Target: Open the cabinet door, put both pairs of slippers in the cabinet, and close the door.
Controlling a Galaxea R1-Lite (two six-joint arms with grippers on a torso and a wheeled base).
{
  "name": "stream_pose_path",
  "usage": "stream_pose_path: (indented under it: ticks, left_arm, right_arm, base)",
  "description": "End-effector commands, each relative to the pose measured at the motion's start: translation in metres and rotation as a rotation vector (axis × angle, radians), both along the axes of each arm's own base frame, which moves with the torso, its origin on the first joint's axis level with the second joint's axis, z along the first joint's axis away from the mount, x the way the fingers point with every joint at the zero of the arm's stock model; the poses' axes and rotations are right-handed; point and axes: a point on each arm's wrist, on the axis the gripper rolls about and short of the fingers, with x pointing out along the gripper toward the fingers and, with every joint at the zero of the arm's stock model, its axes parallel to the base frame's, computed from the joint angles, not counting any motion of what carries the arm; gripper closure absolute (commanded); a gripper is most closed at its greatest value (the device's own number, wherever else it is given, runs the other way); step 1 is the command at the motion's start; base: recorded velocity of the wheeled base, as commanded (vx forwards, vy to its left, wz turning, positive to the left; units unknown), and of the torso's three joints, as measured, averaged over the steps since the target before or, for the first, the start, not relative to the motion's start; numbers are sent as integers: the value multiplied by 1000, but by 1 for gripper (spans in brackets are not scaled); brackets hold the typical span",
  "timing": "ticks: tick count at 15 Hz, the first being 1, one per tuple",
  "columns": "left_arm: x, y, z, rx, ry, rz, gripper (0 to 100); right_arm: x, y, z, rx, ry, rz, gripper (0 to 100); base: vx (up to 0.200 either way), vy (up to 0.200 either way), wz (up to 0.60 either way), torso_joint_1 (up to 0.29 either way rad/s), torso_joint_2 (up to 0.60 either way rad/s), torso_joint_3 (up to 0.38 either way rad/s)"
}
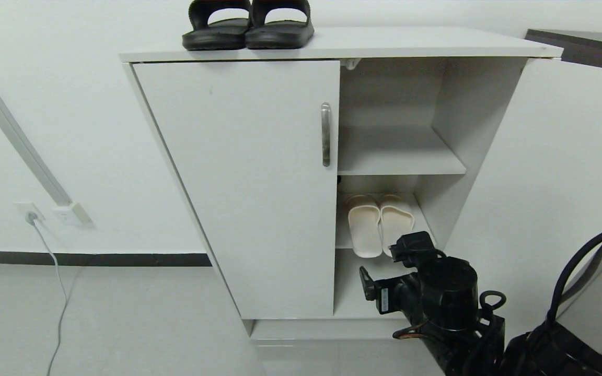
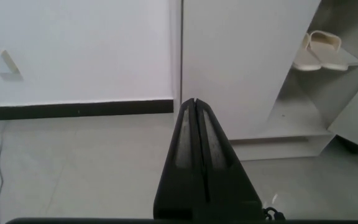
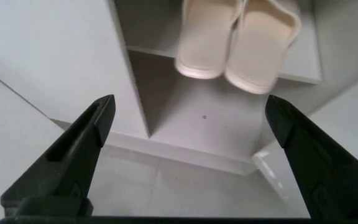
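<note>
Now my right gripper (image 3: 188, 117) stands wide open before the white cabinet (image 1: 411, 43). Rounded cream slippers (image 1: 379, 223), perhaps foam, lie on its lower shelf (image 3: 306, 65), and matte black slippers (image 1: 249, 30) on top. My left gripper (image 2: 194, 111) is closed flat.

We hold our right arm (image 1: 447, 292) low and out in front, with the right gripper (image 1: 387, 263) pointing forward and its fingers (image 3: 73, 162) spread wide apart, while our left gripper (image 2: 194, 112) is held nearly level, its two fingers pressed flat together.
</note>
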Motion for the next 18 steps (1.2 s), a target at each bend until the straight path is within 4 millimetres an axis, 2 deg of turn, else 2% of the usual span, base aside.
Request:
stream_pose_path:
  ticks: [1,11,18]
  left_arm:
    - [0,0,0,1,2,0,100]
    - [0,0,0,-1,2,0,100]
    - [0,0,0,-2,2,0,100]
  right_arm:
    - [0,0,-1,-1,1,0,0]
    - [-2,-2,1,19,-21,2,0]
    - [-3,-5,6,40,-39,-3,0]
  base:
    - [0,200,0,7,2,2]
    - [0,200,0,1,0,1]
    - [0,0,0,0,0,0]
